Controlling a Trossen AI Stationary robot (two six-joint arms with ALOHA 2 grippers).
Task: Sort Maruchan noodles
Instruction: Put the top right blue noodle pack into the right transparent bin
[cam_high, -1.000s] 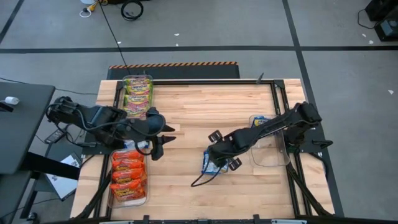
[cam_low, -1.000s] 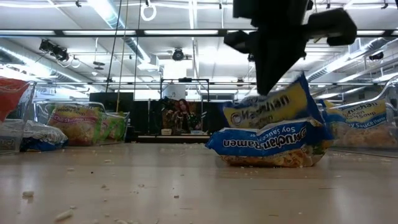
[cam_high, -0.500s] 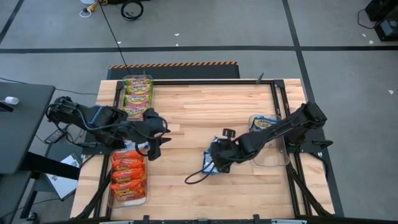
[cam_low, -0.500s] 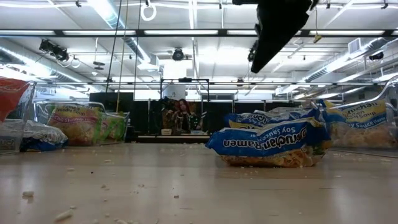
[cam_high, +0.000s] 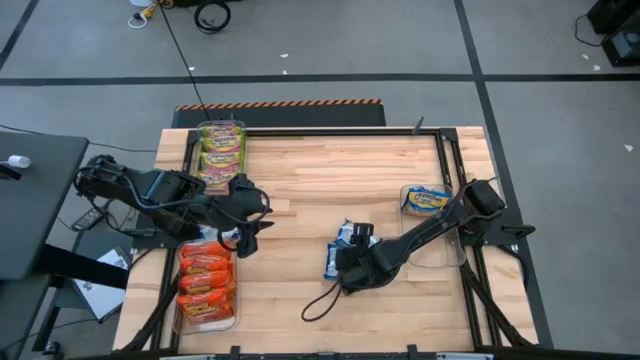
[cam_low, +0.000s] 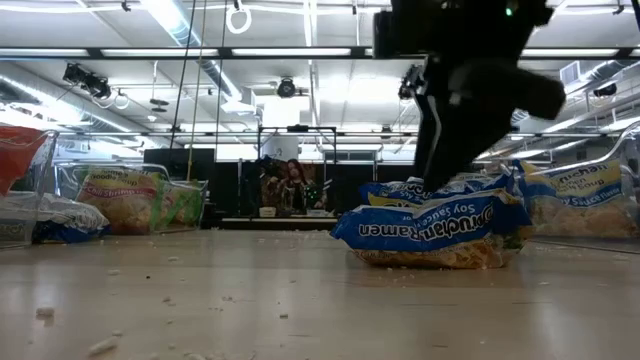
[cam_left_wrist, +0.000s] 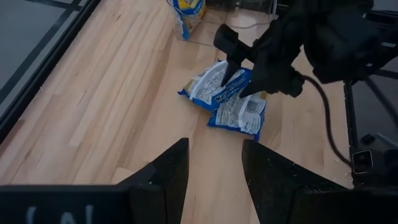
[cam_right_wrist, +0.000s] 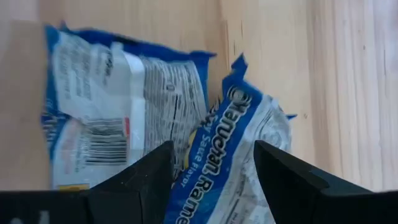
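While crinkly, two blue packets (cam_high: 342, 250) overlap.

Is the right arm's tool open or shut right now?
Open: the right tool shows its two fingers spread apart over the blue noodle packets, gripping neither.

surface: wooden table (cam_high: 300, 180) | on it: two blue packets (cam_high: 340, 250) (overlapping), bins (cam_high: 432, 255), seemingly crumbs (cam_low: 100, 345)

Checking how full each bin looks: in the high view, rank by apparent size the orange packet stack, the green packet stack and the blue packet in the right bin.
1. Orange packet stack, largest.
2. Green packet stack, a bit smaller.
3. Blue packet in the right bin, clearly smallest.
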